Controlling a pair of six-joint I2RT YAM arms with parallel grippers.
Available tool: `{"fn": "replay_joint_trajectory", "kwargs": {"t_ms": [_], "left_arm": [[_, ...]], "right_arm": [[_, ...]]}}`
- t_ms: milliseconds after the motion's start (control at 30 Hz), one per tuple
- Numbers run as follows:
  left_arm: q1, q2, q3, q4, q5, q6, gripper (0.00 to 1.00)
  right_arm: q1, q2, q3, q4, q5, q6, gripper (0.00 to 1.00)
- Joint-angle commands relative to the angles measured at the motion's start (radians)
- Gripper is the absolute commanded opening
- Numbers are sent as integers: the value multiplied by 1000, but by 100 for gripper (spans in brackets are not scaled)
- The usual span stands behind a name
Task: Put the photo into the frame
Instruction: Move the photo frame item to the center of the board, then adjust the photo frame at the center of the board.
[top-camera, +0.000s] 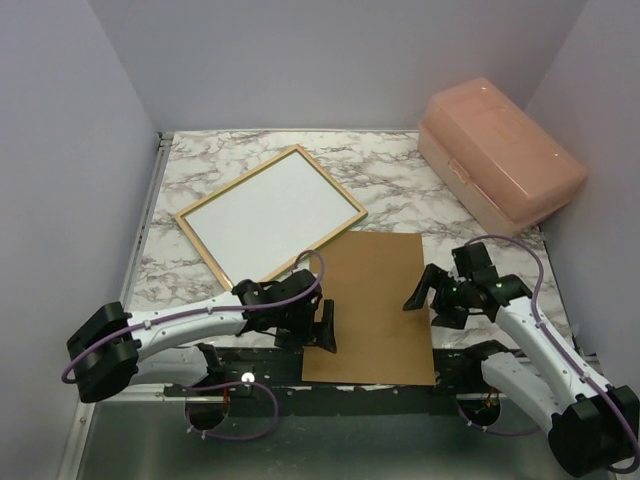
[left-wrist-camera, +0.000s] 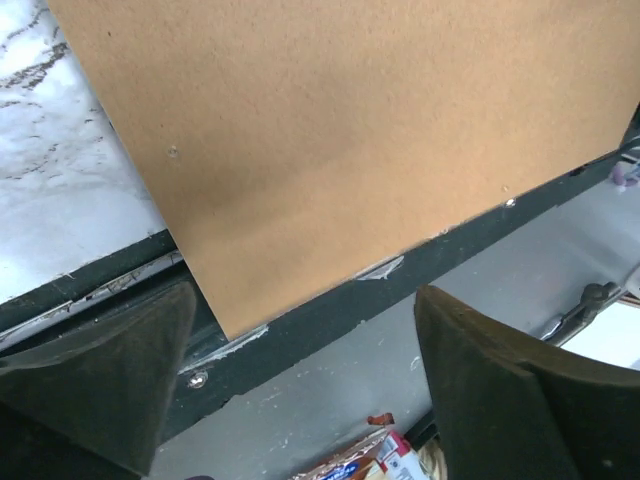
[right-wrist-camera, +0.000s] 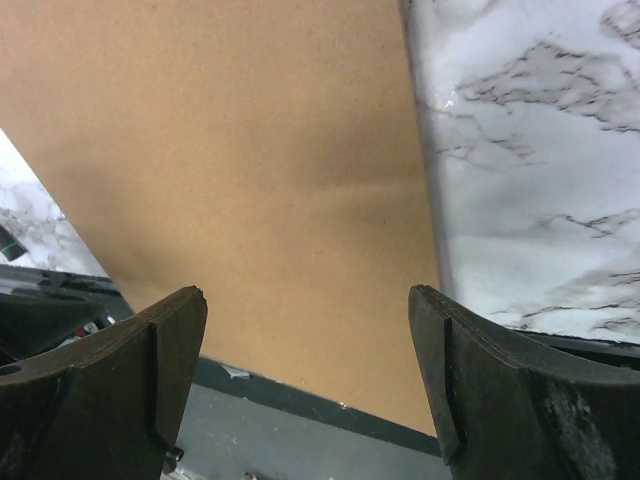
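Note:
The frame (top-camera: 237, 180) lies at the back left of the marble table with its pale wood side up. A white sheet (top-camera: 270, 215) fills it; it looks like the photo's white reverse, and no sunset side shows. The brown backing board (top-camera: 372, 305) lies at the front centre and overhangs the table's near edge. My left gripper (top-camera: 325, 325) is open and empty at the board's left near corner; the left wrist view (left-wrist-camera: 300, 390) shows that corner of the board (left-wrist-camera: 380, 140). My right gripper (top-camera: 425, 290) is open and empty at the board's right edge, over the board (right-wrist-camera: 250, 180) in the right wrist view (right-wrist-camera: 310, 380).
A pink plastic box (top-camera: 500, 150) with a lid stands at the back right. Bare marble table (right-wrist-camera: 530, 150) lies right of the board. A dark rail (left-wrist-camera: 330, 320) runs along the table's near edge under the board's overhang. Walls close in the left, back and right sides.

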Motion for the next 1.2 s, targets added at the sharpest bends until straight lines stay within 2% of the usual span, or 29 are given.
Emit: {"fn": "replay_joint_trajectory", "kwargs": {"t_ms": [0,133,233,300,400,633,867,1167], "left_arm": [[22,-82,-18,-33,-70,-49,97],[108,-77,7,-39,-105,5,98],[200,-49,54,-38,-146,73,94],[262,-6,101,-44,-176,127,86],[331,115,213,-67,-233,207,65],[389,493,499,-130,-352,340,46],[426,691,707,-176,-390,385,45],[537,800,852,-177,-364,421,45]], "right_arm": [[11,29,-13,-1,-37,13,90],[10,88,-18,47,-7,6,91],[10,125,-24,86,-24,22,91],[11,136,-25,110,-12,38,91],[11,152,-25,146,-3,53,90],[11,214,-23,186,2,50,90],[11,221,-38,205,28,60,90],[11,266,-49,244,35,77,90]]}}
